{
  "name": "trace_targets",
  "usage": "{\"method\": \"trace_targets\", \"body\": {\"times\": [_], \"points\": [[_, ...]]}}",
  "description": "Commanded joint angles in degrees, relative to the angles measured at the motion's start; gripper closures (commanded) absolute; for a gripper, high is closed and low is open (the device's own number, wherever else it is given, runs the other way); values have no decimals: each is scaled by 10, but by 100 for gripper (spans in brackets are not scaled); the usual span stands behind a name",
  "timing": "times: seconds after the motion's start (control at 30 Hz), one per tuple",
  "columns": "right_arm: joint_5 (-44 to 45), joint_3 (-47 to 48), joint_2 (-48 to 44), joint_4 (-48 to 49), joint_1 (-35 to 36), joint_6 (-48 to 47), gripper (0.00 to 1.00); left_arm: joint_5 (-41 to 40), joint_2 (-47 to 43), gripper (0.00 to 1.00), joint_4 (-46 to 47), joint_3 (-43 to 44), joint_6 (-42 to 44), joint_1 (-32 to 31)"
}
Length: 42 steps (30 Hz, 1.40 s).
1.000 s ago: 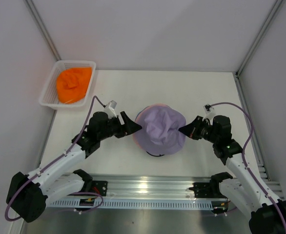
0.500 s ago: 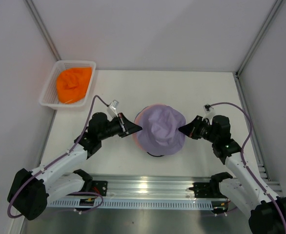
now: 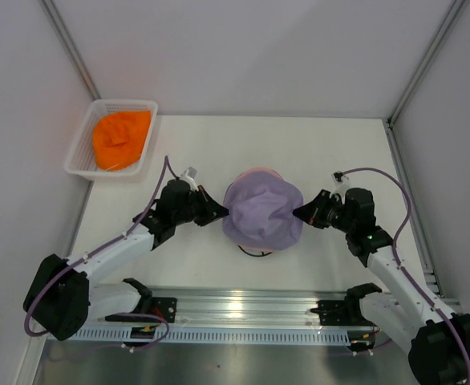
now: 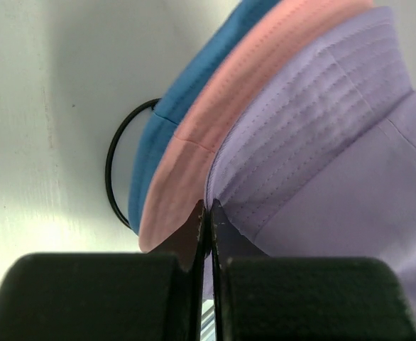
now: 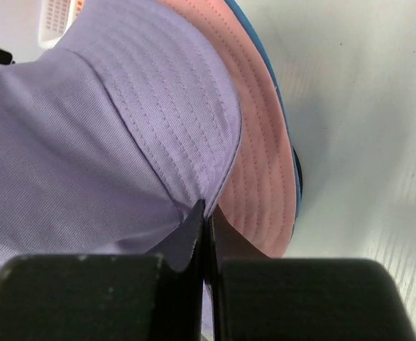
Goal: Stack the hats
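now, with the left gripper point(image 3: 221, 213) pinched closed on the lavender hat point(image 3: 263, 210) by its brim at 9 o'clock and the right gripper point(image 3: 297, 214) likewise at 3 o'clock, both should lower evenly so it settles square on the pink hat point(image 4: 194, 149) at the centre of the table point(image 3: 339, 152).

beneath the lavender hat point(image 3: 262, 212), the pink hat point(image 4: 201, 121) shows only a strip of brim, the blue hat point(image 4: 158, 142) a thinner edge, and the black wire stand point(image 4: 108, 167) just one loop.
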Motion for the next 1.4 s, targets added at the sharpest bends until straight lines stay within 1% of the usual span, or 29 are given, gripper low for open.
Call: {"method": "trace_targets", "body": {"times": [0.0, 0.2, 0.3, 0.33, 0.37, 0.4, 0.43, 0.47, 0.5, 0.53, 0.6, 0.67, 0.7, 0.73, 0.8, 0.83, 0.87, 0.93, 0.97, 1.0, 1.03, 1.07, 1.1, 1.13, 1.17, 1.2, 1.27, 1.3, 1.37], "points": [[37, -22, 23, -21, 0, -33, 100, -46, 36, 99, -48, -13, 2, 5], [39, -30, 50, -26, 0, -54, 99, -51, 39, 99, -57, -12, 20, 5], [31, -20, 41, -35, 0, -56, 89, -44, 9, 99, -58, -12, 37, 5], [30, -15, 37, -45, 0, -58, 80, -43, 0, 99, -64, -6, 43, 4], [30, -1, 32, -53, 0, -61, 74, -43, -15, 99, -70, -5, 57, 4], [31, 8, 22, -63, 0, -64, 68, -40, -22, 95, -85, 8, 66, 5], [33, 18, 17, -83, 0, -72, 54, -33, -29, 89, -91, 14, 76, 5], [36, 37, 12, -93, 0, -76, 46, -30, -34, 81, -101, 21, 92, 5], [43, 48, 8, -116, -1, -81, 40, -26, -47, 37, -123, 40, 102, 5], [49, 60, 3, -129, -1, -94, 33, -29, -53, 21, -134, 48, 108, 4], [73, 102, 1, -177, -1, -108, 26, -41, -77, 9, -183, 73, 134, 4], [93, 132, 2, -208, -5, -120, 20, -84, -95, 5, -218, 121, 162, 5], [108, 161, 2, -229, -7, -120, 18, -98, -112, 0, -252, 136, 173, 6], [118, 177, 7, -238, -9, -110, 13, -130, -119, 1, -268, 164, 195, 8], [129, 208, 15, -259, -14, -105, 11, -165, -127, 0, -311, 213, 215, 19], [152, 243, 21, -269, -15, -101, 6, -179, -125, 0, -325, 257, 232, 27], [165, 259, 35, -279, -15, -96, 5, -205, -122, 0, -337, 270, 240, 39], [198, 299, 51, -303, -19, -95, 0, -216, -96, 0, -358, 306, 266, 93], [204, 308, 58, -307, -21, -97, 0, -212, -83, 0, -358, 327, 274, 118], [207, 313, 66, -302, -21, -106, 0, -201, -68, 1, -356, 337, 282, 173], [210, 316, 69, -297, -22, -110, 1, -198, -49, 0, -354, 363, 289, 197], [211, 320, 71, -290, -23, -113, 0, -203, -7, 1, -351, 377, 290, 222], [211, 322, 73, -274, -25, -115, 0, -237, 15, 0, -343, 414, 291, 261], [210, 322, 75, -265, -28, -114, 0, -258, 39, 1, -341, 426, 294, 276], [211, 321, 76, -254, -30, -112, 1, -269, 92, 0, -336, 439, 297, 291], [206, 321, 81, -234, -34, -111, 0, -271, 120, 0, -323, 478, 302, 323], [199, 322, 90, -214, -42, -108, 1, -253, 178, 0, -310, 507, 311, 358], [192, 320, 95, -194, -43, -108, 0, -245, 240, 0, -305, 543, 311, 384], [193, 321, 112, -180, -50, -111, 0, -226, 299, 1, -298, 614, 318, 414]]}}
